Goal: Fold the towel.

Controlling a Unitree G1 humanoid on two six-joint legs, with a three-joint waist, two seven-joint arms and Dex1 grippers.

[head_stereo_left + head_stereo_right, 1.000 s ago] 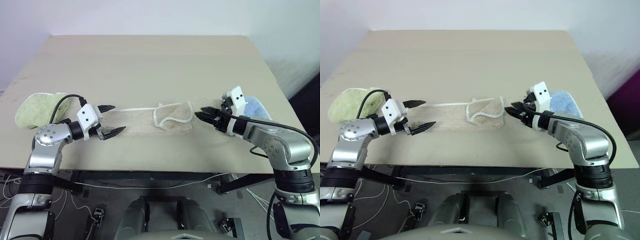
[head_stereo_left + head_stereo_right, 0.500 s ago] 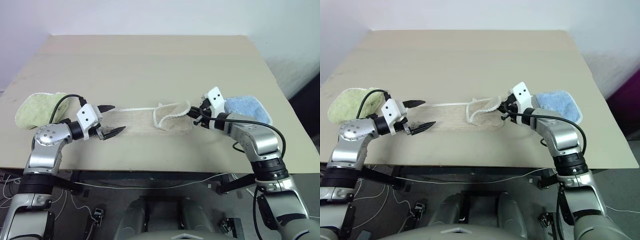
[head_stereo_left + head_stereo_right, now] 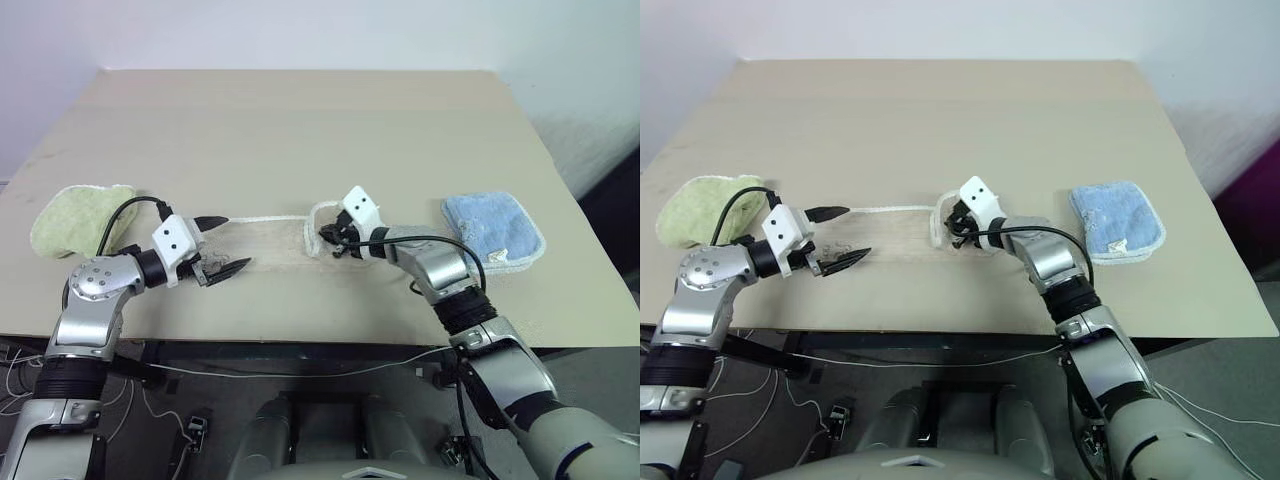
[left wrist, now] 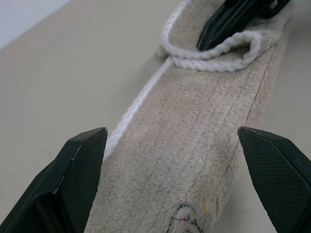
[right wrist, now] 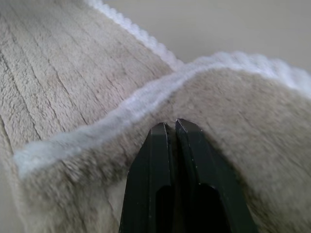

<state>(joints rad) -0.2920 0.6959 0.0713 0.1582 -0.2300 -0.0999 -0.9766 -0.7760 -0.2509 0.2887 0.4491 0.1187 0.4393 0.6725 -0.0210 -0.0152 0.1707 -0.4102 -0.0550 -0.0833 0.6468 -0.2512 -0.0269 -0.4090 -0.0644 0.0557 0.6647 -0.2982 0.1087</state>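
The towel (image 3: 272, 240) is a beige strip with white corded edging, lying along the near part of the table (image 3: 300, 130). My right gripper (image 3: 327, 238) is shut on the towel's doubled-over right end, where the white cord (image 5: 97, 128) curls over the fingers (image 5: 165, 160). At the strip's left end my left gripper (image 3: 233, 242) stands open and level, one finger on either side of the cloth (image 4: 194, 145). The left wrist view also has the right gripper's black fingers (image 4: 226, 22) at the far fold.
A light-green fuzzy cloth (image 3: 70, 215) lies at the table's left edge, behind my left arm. A light-blue cloth (image 3: 493, 228) lies to the right of my right arm. The table's front edge runs just below both grippers.
My right gripper has swung left and closed on the towel's right end, uncovering the blue cloth. The left gripper has stayed put, open.
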